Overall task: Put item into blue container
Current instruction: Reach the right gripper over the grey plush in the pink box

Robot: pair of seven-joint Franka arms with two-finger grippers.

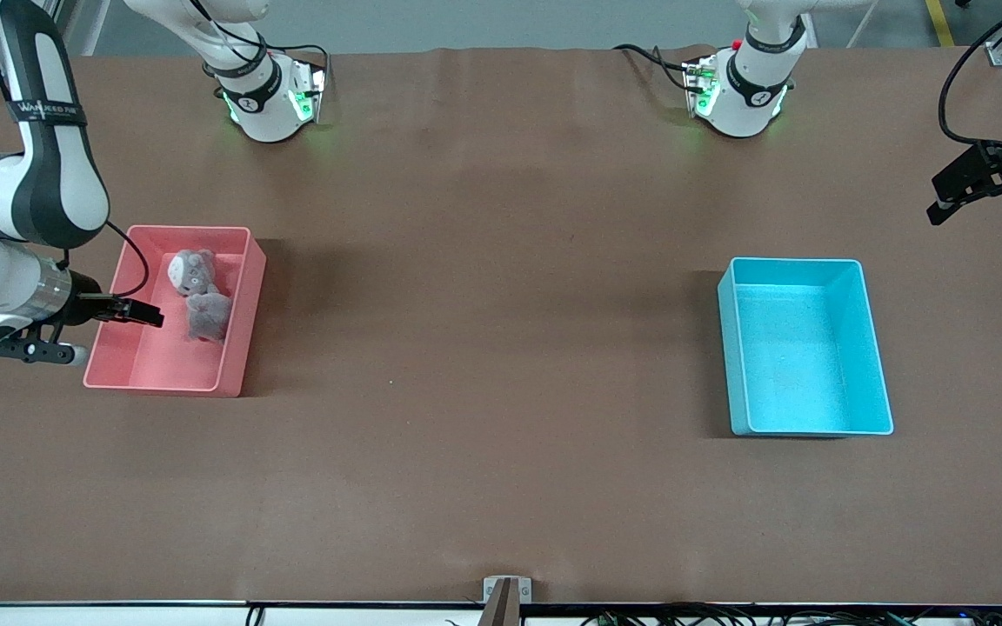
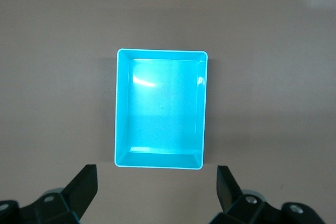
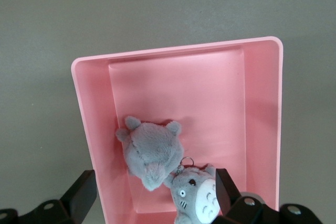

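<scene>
The right gripper [image 1: 140, 311] hangs over the pink bin [image 1: 236, 348], its two black fingers [image 3: 79, 195] spread wide and holding nothing. In the right wrist view the fingers frame the bin's end, with the soft toys between them and lower down.

In that bin lie two small grey plush toys, fuzzy and rounded. One, the face-up plush [image 1: 188, 270], shows a pale face and belly and carries a small metal ring [image 3: 187, 162] at its head. The other, the face-down plush [image 1: 209, 315], shows only grey fur with two short ears. They touch each other. In the front view both sit toward the 1 o'clock part of the bin, the face-up one farther from the front camera. The bin is smooth plastic, rectangular, with tall straight walls and rounded corners.

The left gripper [image 1: 988, 202] waits in the air at the left arm's end of the table, at about 2 o'clock from the blue container [image 1: 879, 365] in the front view. Its black fingers [image 2: 84, 184] are also spread apart and empty.

The blue container is one smooth, glossy cyan plastic bin of the same rectangular shape with a pale rim. It stands on the brown matte table [image 1: 484, 348], well apart from the pink bin, toward the left arm's end. Nothing lies in it; its floor shows bare with a light sheen.
</scene>
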